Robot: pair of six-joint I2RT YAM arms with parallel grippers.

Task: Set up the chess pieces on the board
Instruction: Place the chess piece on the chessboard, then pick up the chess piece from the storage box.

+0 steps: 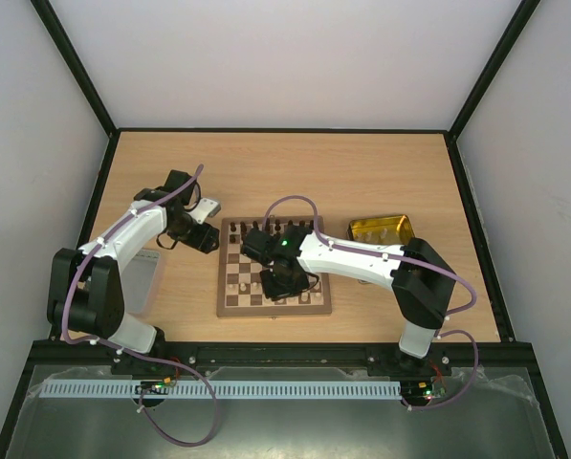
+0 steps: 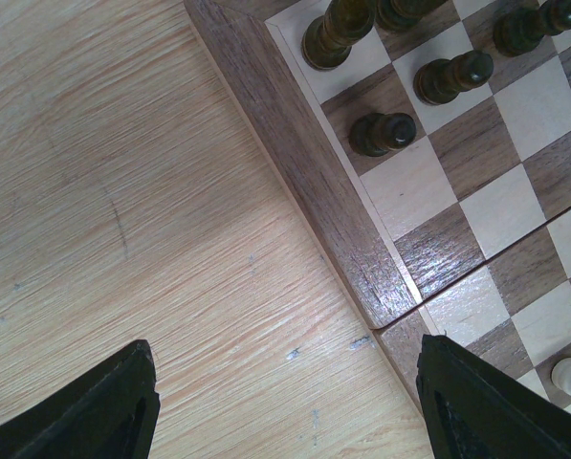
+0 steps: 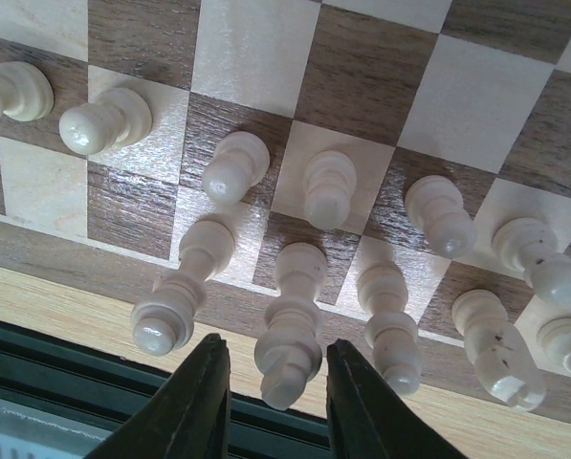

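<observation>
The right gripper (image 3: 277,352) stands slightly parted around a cream piece (image 3: 290,325) upright in the edge row of the board (image 3: 362,76) (a sliver of gap shows beside it). The left gripper (image 2: 285,411) hangs wide open over the table (image 2: 122,191), beside the board.

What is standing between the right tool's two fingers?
A tall cream chess piece, on the board's edge row, with the right tool straddling it; the right wrist view shows it.

Left gripper (image 2: 283,363) is seen at wrist-view bottom, jaws wide apart; right gripper (image 3: 277,382) at bottom centre, jaws narrowly parted.
</observation>
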